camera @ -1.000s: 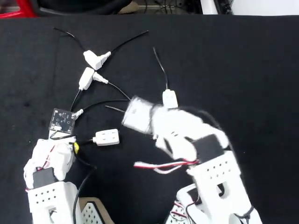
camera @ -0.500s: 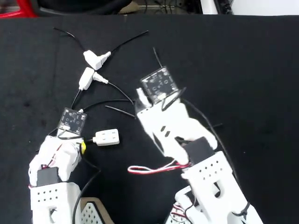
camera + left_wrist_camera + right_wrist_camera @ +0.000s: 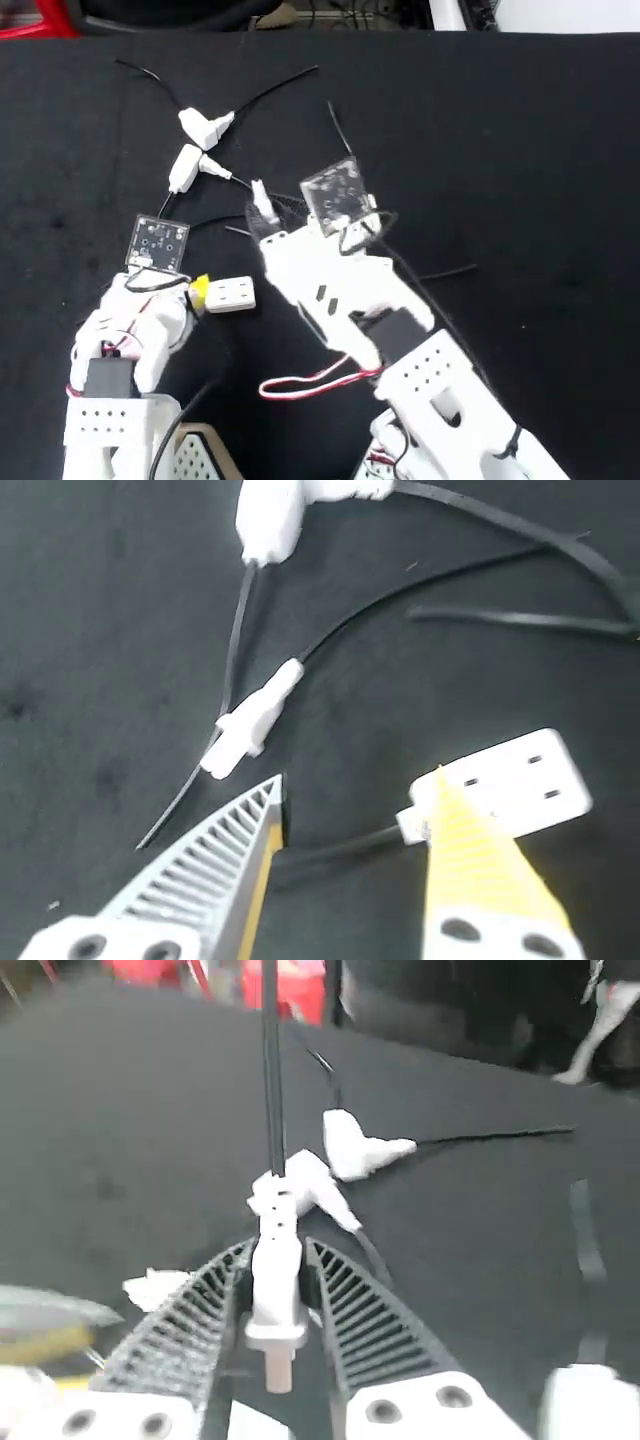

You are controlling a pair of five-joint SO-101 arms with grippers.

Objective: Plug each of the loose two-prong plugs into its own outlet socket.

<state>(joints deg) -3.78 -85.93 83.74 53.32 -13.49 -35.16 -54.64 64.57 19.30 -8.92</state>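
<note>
Two grippers: both worked over the left half of the black table (image 3: 520,150), the left one nearer.
Left gripper (image 3: 355,780): jaws stood wide apart and held nothing; a black cord ran between them.
Outlet block (image 3: 232,293): lay flat just right of the left gripper, touching or almost touching its yellow finger (image 3: 470,860); its long axis ran left to right, cord at the left end.
Slots: faced up and had nothing in them.
Right gripper (image 3: 277,1245): closed around the plug (image 3: 275,1305), raised just far and right of the outlet block.
Plug axis: ran along the fingers, cord leading off past their tips; which end carried the prongs I could not tell.
Key relation: the block lay near and left of the held plug, closer to the left arm.
Loose plug (image 3: 250,725): lay on the table just beyond the left gripper.
Far connectors (image 3: 205,125): two white pieces on cords at far left; whether they were joined pairs I could not tell.
</note>
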